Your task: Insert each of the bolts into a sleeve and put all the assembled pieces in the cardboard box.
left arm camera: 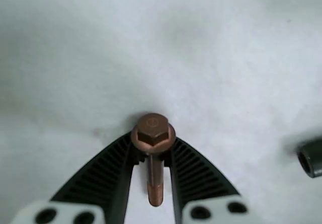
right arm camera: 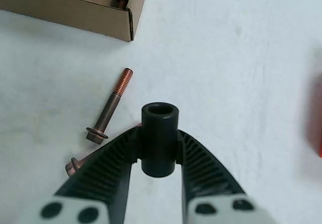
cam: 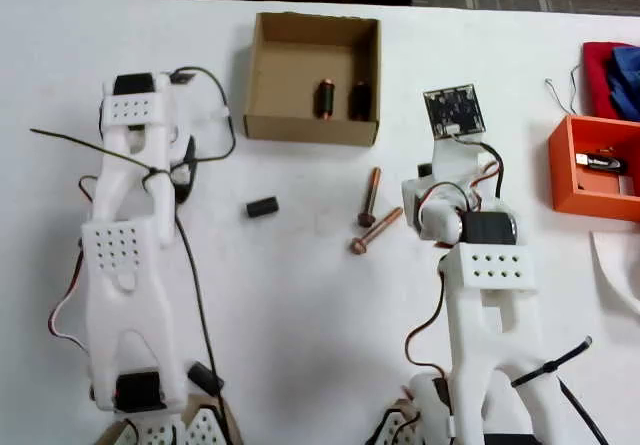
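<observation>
White table (cam: 300, 345), seen from above, one arm on each side.

Left side: left arm (cam: 125, 255), stretched toward the far edge. At its tip, left gripper (left arm camera: 153, 151), black ribbed fingers (left arm camera: 113, 171) pinching a copper held bolt (left arm camera: 153, 135) by the shank just under the hex head, threaded tip toward the wrist, over bare tabletop. Just right of that arm, flat on the table, a black loose sleeve (cam: 262, 207), untouched.

Right side: right arm (cam: 485, 275). At its tip, right gripper (right arm camera: 158, 151), fingers (right arm camera: 201, 168) clamped on a black held sleeve (right arm camera: 160, 121), hollow end facing away from the wrist.

Middle of the table, just left of the right arm: two copper bolts lying close together. Straight bolt (cam: 370, 197), threaded end toward the far edge, head nearer. Slanted bolt (cam: 376, 231), just nearer than the first, head toward the near left. Cannot tell whether the two touch.

Far centre: open cardboard box (cam: 310, 127). Inside, toward its right half, two assembled pieces side by side, first assembled piece (cam: 326, 98) with copper showing along it and second assembled piece (cam: 360, 100) darker, just beside it.

Far right edge: orange tray (cam: 565, 180), well apart from the bolts.
</observation>
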Robot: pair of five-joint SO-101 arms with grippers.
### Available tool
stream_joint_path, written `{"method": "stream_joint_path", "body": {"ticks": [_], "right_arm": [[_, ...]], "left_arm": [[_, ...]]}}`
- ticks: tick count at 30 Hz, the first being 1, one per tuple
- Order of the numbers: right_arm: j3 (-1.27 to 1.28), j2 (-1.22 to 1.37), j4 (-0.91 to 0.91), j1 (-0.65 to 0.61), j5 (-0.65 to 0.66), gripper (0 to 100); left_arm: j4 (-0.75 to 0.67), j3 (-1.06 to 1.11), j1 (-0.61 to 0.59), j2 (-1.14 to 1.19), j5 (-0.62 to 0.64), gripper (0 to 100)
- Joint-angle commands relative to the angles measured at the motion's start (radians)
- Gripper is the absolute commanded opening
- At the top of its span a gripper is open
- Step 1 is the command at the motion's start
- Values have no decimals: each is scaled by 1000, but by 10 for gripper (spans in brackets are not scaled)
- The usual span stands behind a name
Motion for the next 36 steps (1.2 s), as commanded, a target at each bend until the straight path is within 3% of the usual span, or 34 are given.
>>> {"method": "stream_joint_path", "body": {"ticks": [1,9,15,21,30,36], "right_arm": [[-6,-7,-21,1,-5,22],[-6,-12,-19,1,-5,22],[-5,-13,-18,1,-6,22],[-6,-21,4,1,-8,22],[137,-302,25,-97,-63,22],[210,-484,-39,-119,-63,24]], "left_arm": [[9,-51,-8,-5,5,26],[14,-54,-5,-46,6,26],[15,13,74,-416,6,26],[0,444,207,-914,54,26],[-384,1043,147,-1525,63,27],[-493,1313,141,-1740,63,31]]}}
